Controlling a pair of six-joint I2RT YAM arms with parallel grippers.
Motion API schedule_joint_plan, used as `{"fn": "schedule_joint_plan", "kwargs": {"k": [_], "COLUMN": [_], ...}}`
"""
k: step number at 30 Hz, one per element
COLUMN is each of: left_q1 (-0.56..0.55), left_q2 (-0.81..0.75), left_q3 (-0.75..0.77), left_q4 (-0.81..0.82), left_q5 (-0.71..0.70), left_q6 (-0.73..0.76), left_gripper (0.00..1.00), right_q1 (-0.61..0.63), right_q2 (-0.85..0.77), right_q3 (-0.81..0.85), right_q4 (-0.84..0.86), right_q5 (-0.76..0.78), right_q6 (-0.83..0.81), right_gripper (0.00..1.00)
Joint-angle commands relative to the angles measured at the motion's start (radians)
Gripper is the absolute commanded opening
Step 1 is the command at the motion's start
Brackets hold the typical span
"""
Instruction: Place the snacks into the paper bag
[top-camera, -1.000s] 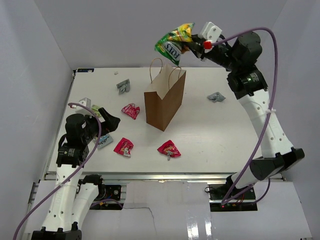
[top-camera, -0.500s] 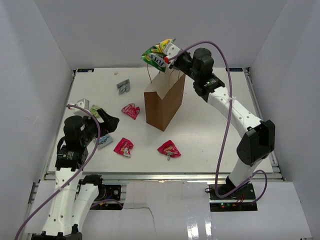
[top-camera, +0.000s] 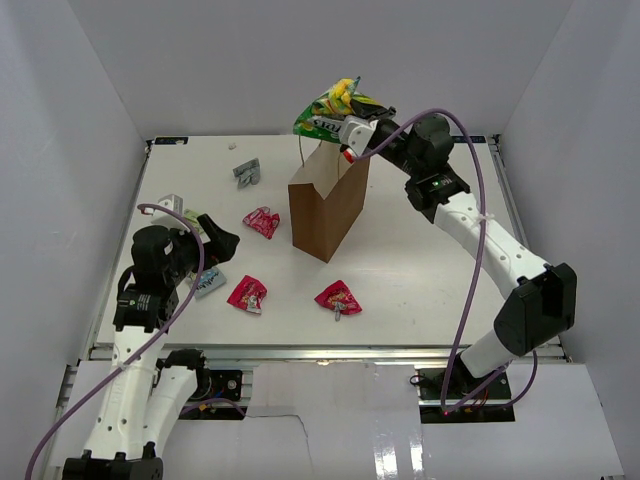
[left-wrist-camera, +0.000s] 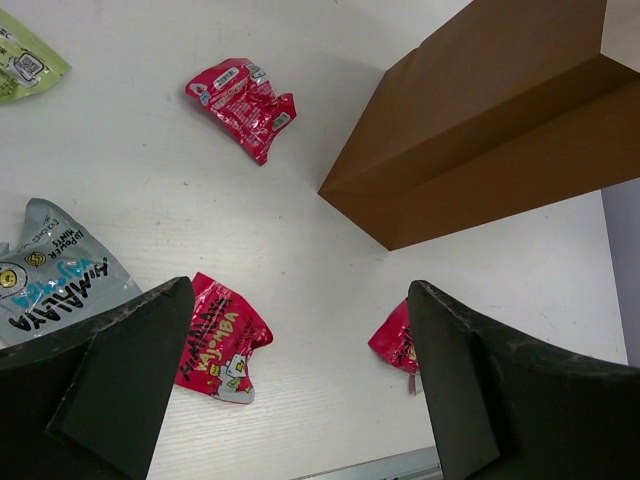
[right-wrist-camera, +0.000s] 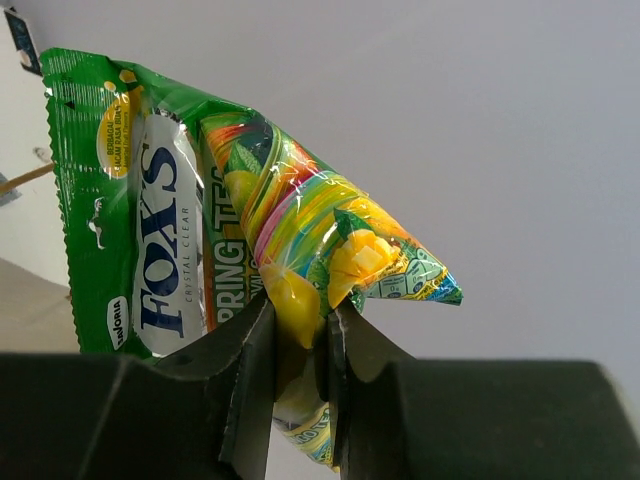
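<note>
White tabletop (top-camera: 430, 270), pale grey enclosure walls (top-camera: 60, 120), aluminium rail (top-camera: 330, 352) along the table's near edge

The left fingers (left-wrist-camera: 125, 375) stand wide apart above a white worktop (left-wrist-camera: 170, 200). In the gap, just beside the left-hand finger, lies a red foil packet (left-wrist-camera: 222, 340). A second red packet (left-wrist-camera: 396, 340) peeps out from behind the right-hand finger. Outside the left-hand finger a grey Himalaya packet (left-wrist-camera: 50, 285) lies partly hidden by it. Ahead of the gap lies a third red packet (left-wrist-camera: 243, 103). Ahead to the right stands a brown paper bag (left-wrist-camera: 480, 130), and far ahead to the left shows a pale green packet (left-wrist-camera: 22, 65), cut off by the picture's edge.
</note>
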Motion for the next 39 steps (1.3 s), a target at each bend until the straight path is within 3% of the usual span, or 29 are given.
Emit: {"fn": "schedule_joint_plan", "kwargs": {"k": [1,19,34,39], "left_q1": [-0.001,-0.001,-0.001,0.000], "left_q2": [-0.015,-0.025,-0.019,-0.022], "left_q3": [-0.007,0.000,0.011,0.014], "left_q4": [0.019,0.013,0.010,0.010], "left_q5": [-0.006,-0.007,-0.009,-0.007], "left_q6": [0.012,0.015,0.015,0.015], "left_gripper": [0.98,0.98,0.98,0.98], "right_q1": [-0.008,-0.032,-0.051,-0.057], "right_q2": [-0.023,0.042,-0.015,-0.029], "right_q3": [-0.019,0.021,-0.057,-0.072], "right_q4": [0.082,0.025,0.003,-0.015], "right_q5": [-0.089,-0.125,-0.203,-0.220], "right_q6": [-0.165,-0.312,-0.410,-0.449], "right_gripper": [0.08,0.08,0.16,0.24]}}
